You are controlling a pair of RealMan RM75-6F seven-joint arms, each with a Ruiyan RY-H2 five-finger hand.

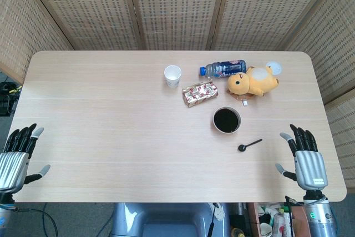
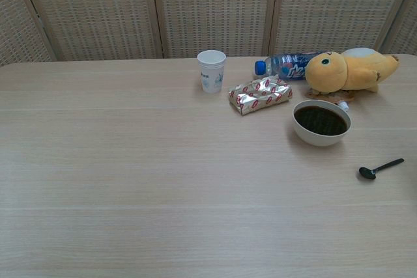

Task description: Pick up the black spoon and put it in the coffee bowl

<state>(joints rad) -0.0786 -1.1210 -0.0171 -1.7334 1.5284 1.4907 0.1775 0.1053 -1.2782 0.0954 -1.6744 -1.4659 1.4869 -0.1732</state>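
The small black spoon point(image 1: 249, 145) lies flat on the table, its bowl end pointing to the left; the chest view shows the spoon point(image 2: 380, 168) at the right edge. Just behind it stands the white coffee bowl point(image 1: 227, 120), full of dark coffee, also seen as the bowl point(image 2: 321, 122) in the chest view. My right hand point(image 1: 304, 152) is raised over the table to the right of the spoon, fingers spread, holding nothing. At the near left corner my left hand point(image 1: 19, 154) is held up empty with fingers apart. Neither hand appears in the chest view.
Behind the bowl lie a yellow plush toy point(image 1: 252, 81), a plastic bottle point(image 1: 223, 68) on its side and a foil snack pack point(image 1: 199, 92). A white paper cup point(image 1: 172, 75) stands further left. Wicker screens close off the back.
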